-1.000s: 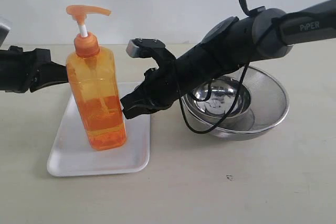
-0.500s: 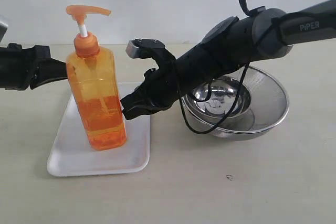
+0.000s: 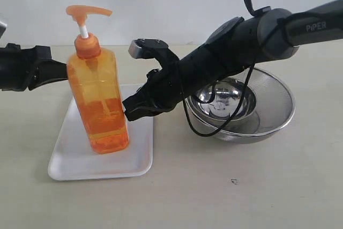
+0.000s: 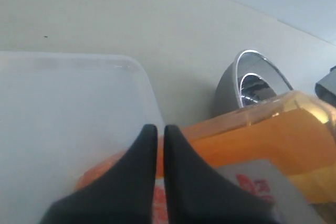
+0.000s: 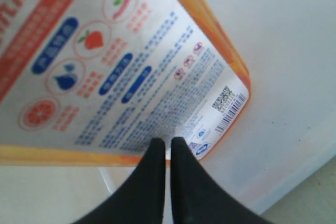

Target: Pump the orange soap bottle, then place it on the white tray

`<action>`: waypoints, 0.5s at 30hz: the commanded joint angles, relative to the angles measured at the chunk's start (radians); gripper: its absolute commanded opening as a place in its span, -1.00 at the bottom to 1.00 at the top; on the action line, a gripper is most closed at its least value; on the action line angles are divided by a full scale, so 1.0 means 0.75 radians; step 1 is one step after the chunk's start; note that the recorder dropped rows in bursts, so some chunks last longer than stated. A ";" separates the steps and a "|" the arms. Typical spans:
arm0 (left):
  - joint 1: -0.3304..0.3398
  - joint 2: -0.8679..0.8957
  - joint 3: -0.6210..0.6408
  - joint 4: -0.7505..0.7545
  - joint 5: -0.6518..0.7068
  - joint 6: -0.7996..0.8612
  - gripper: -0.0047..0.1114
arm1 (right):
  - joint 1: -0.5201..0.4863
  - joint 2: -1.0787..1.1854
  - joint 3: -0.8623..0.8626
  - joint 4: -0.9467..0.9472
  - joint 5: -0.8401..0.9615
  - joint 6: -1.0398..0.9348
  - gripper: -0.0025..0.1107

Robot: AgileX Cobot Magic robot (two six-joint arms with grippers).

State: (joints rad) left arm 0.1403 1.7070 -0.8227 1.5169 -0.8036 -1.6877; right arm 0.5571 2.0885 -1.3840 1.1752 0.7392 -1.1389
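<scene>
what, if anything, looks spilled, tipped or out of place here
Nothing stands out. The tall translucent orange plastic soap bottle stands upright on the flat white rectangular tray, with no spilled soap visible. The small round steel bowl sits nested inside the larger steel bowl beside it.

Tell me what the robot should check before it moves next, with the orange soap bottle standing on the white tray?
1. Tall translucent orange plastic soap bottle upright: ok.
2. Bottle base inside the rim of the flat white rectangular tray: ok.
3. Left gripper shut, holding nothing: ok.
4. Right gripper shut, holding nothing: ok.
5. Both gripper tips clear of the bottle's sides: cannot tell.
6. Orange pump head already pressed: cannot tell.
</scene>
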 commanded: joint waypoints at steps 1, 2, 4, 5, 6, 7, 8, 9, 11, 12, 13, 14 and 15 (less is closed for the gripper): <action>0.034 -0.008 -0.006 0.118 0.022 -0.102 -0.84 | 0.001 -0.007 -0.002 -0.048 -0.023 0.027 -0.96; 0.034 -0.017 -0.004 0.118 -0.020 -0.102 -0.84 | 0.001 -0.007 -0.002 -0.048 -0.023 0.027 -0.96; 0.019 -0.048 0.019 0.106 -0.071 -0.102 -0.84 | 0.001 -0.007 -0.002 -0.048 -0.027 0.026 -0.96; 0.011 -0.057 0.031 0.103 -0.071 -0.102 -0.84 | 0.001 -0.007 -0.002 -0.048 -0.030 0.026 -0.96; -0.015 -0.063 0.046 0.099 -0.038 -0.102 -0.84 | 0.001 -0.007 -0.002 -0.048 -0.034 0.026 -0.96; -0.028 -0.063 0.051 0.082 -0.009 -0.090 -0.84 | 0.001 -0.007 -0.002 -0.048 -0.034 0.026 -0.96; -0.033 -0.063 0.051 0.072 -0.010 -0.082 -0.84 | 0.001 -0.007 -0.002 -0.048 -0.034 0.026 -0.96; -0.033 -0.063 0.051 0.062 -0.010 -0.079 -0.84 | 0.001 -0.007 -0.002 -0.046 -0.033 0.026 -0.96; -0.033 -0.063 0.051 0.035 -0.013 -0.057 -0.84 | 0.001 -0.007 -0.002 -0.037 -0.033 0.021 -0.96; -0.033 -0.063 0.051 0.020 -0.013 -0.047 -0.84 | 0.001 -0.007 -0.002 -0.026 -0.033 0.018 -0.96; -0.033 -0.063 0.051 0.014 -0.013 -0.039 -0.84 | 0.001 -0.007 -0.002 -0.015 -0.033 0.016 -0.96; -0.033 -0.063 0.051 0.007 -0.015 -0.031 -0.84 | 0.001 -0.007 -0.002 -0.011 -0.036 0.016 -0.96; -0.033 -0.063 0.051 0.007 -0.015 -0.031 -0.84 | 0.001 -0.007 -0.002 -0.009 -0.036 0.016 -0.96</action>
State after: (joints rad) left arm 0.1211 1.6692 -0.7873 1.5414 -0.8166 -1.7260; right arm 0.5571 2.0885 -1.3840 1.1603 0.7184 -1.1181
